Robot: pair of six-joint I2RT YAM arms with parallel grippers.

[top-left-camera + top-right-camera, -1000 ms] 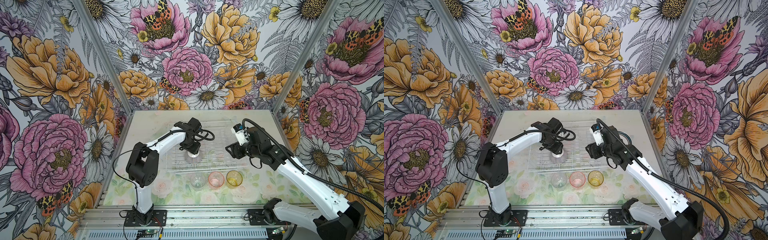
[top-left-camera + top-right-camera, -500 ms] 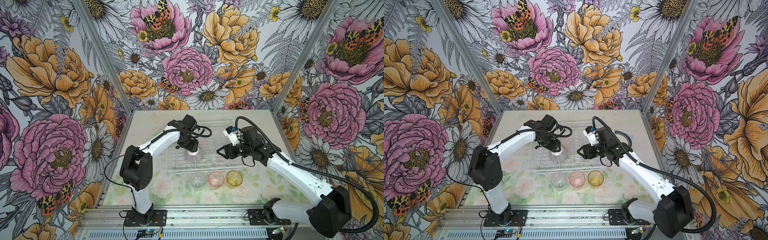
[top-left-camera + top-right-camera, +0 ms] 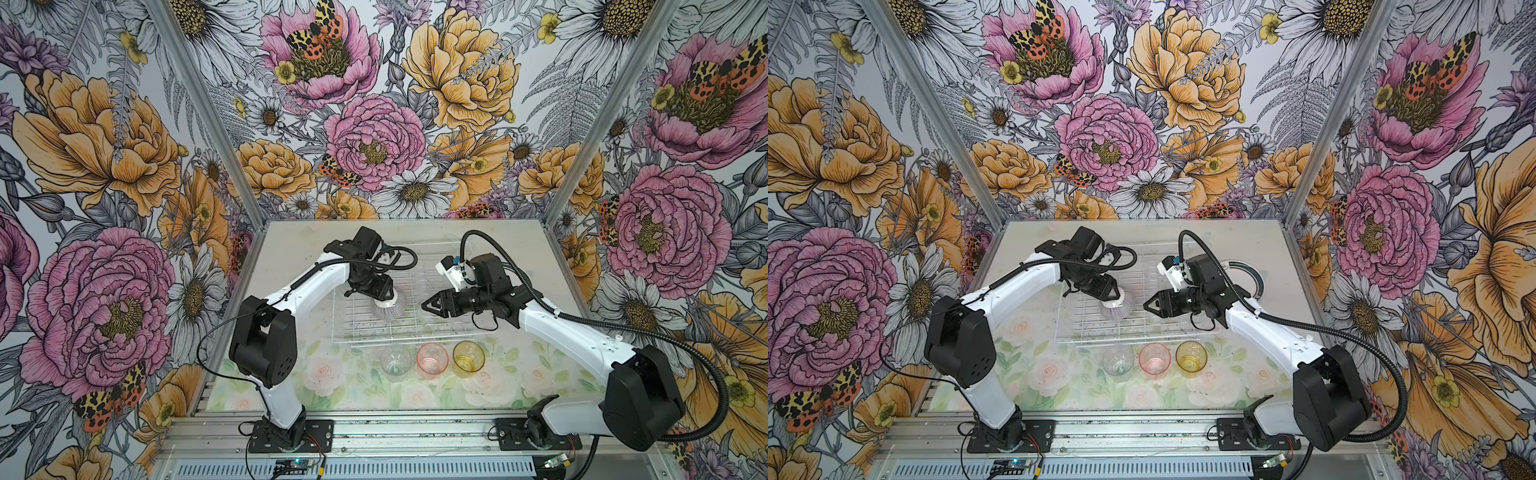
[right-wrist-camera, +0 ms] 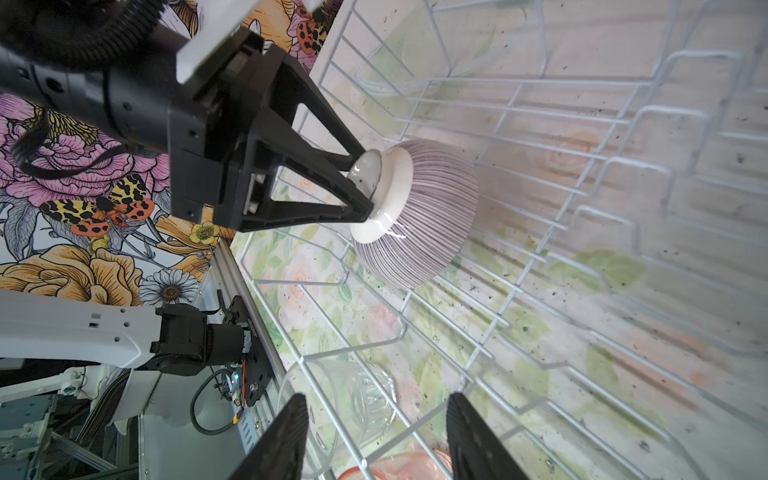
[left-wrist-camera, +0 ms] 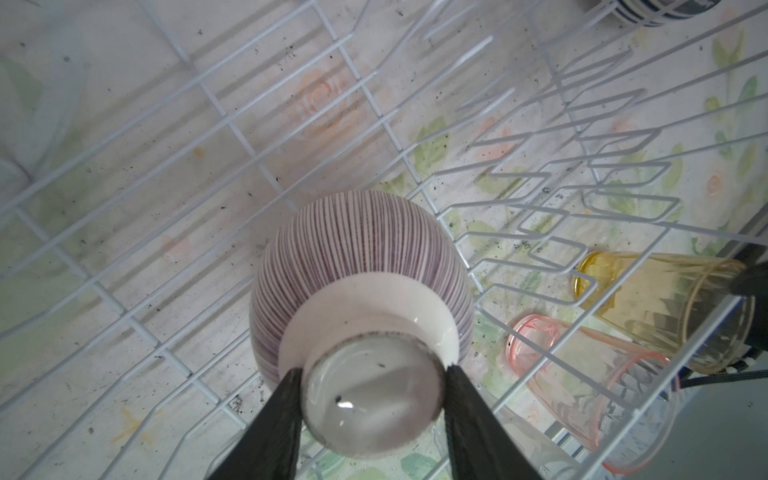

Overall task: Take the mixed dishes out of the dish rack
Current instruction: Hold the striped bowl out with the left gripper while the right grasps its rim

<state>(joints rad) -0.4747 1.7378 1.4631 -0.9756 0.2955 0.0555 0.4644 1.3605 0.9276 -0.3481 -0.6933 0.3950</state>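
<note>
Item: ribbed grey-purple ceramic bowl with a white foot [image 3: 390,309] [image 5: 361,241], upside down inside the rack, left of its middle, foot uppermost.
Holder: large white wire dish rack [image 3: 374,328] on the floral bench [image 3: 291,249]. Rows of upright prongs stand just beside the bowl.
Left end effector [image 3: 384,297] [image 5: 372,370]: pinching the bowl's foot, one finger on either side.
Right end effector [image 3: 424,306] [image 4: 378,411]: jaws spread with nothing between them, pointing at the bowl from the right and apart from it.
Outside the rack: clear tumbler [image 3: 395,361], pink tumbler [image 3: 432,359] and amber tumbler [image 3: 468,356] in a row on the bench in front. A teal-rimmed white plate [image 3: 1250,270] lies beyond the right arm.
Step in hand, as we judge it: carrying the bowl out of the rack.
Whether the rim has left the grid: we cannot tell.
Method we recommend: raise it straight up until the rim clears the prongs and low side, then move sideways, slowly.
Caution: the foot looks glossy and narrow, so we would avoid tilting or jerking. The free arm should come to meet the bowl and take it over.
</note>
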